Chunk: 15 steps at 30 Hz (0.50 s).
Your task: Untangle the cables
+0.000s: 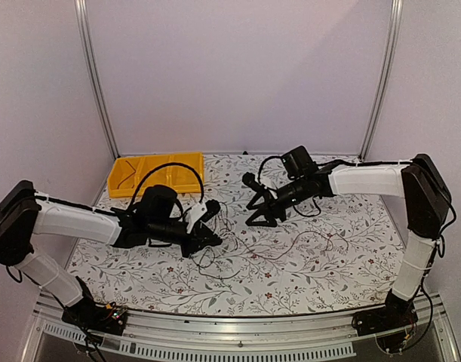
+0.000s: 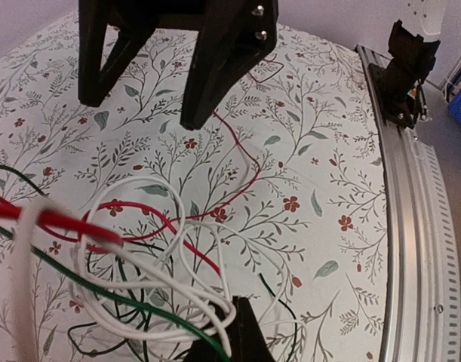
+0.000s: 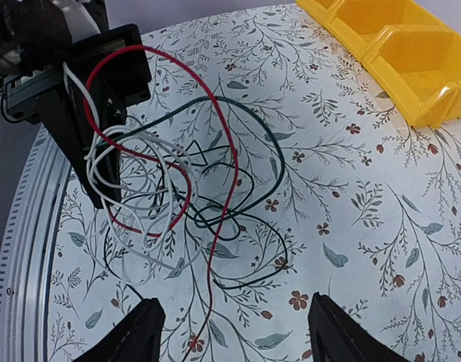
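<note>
– from above, why's the left gripper (image 1: 209,240) so low on the counter (image 1: 351,264)?
– anchoring the cables (image 1: 238,245), i'd say. the tangle lies just beside it, between the arms.
– its wrist view?
– fingers (image 2: 241,332) clenched on red and white strands, with loops pooled beneath.
– the right's?
– right gripper (image 3: 234,335) fingers spread, empty, facing the tangle, probably choosing a loop.

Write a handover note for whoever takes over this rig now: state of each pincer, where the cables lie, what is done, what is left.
Left pincer: shut on the cables; red and white strands hang from it to the table.
Right pincer: open, empty, facing the tangle; a red strand runs under it.
Done: nothing separated; red, white and dark strands loop through one another.
Left: pull each strand free, probably red first.
</note>
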### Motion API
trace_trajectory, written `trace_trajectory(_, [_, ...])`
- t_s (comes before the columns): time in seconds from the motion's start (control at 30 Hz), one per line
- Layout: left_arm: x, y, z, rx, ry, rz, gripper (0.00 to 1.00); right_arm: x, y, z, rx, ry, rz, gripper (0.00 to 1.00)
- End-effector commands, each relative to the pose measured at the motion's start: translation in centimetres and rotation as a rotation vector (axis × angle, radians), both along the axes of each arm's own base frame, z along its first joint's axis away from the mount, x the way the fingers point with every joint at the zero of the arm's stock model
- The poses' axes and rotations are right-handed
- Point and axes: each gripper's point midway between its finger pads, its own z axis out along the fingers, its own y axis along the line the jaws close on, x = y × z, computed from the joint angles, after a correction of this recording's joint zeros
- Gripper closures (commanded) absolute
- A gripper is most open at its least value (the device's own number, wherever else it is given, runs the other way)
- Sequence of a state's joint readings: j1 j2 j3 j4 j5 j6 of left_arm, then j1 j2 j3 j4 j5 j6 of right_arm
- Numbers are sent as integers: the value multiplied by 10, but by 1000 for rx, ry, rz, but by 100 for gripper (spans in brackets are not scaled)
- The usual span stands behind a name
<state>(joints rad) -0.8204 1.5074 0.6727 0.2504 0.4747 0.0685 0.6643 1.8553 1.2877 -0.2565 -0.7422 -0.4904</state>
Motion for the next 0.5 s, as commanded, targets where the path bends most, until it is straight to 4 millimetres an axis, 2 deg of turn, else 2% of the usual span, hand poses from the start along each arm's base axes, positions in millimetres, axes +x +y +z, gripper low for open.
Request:
trace_trajectory(0.0, [-8,6,3,-8,-7,17,100,-27,1,-26,-34,23,59,24])
trace_trajectory(0.1, [-8,9,6,-25,-6,40,100,-37,7,-38,-59,30,76,25])
trace_trajectory(0.33, [-6,11,12,-43,-12,61,100,-32,28,-64,-83,70,51,30])
trace_trajectory(0.47, [-6,13,15,-47,-21,68,100,-25,33,-85,-115,71,38,35])
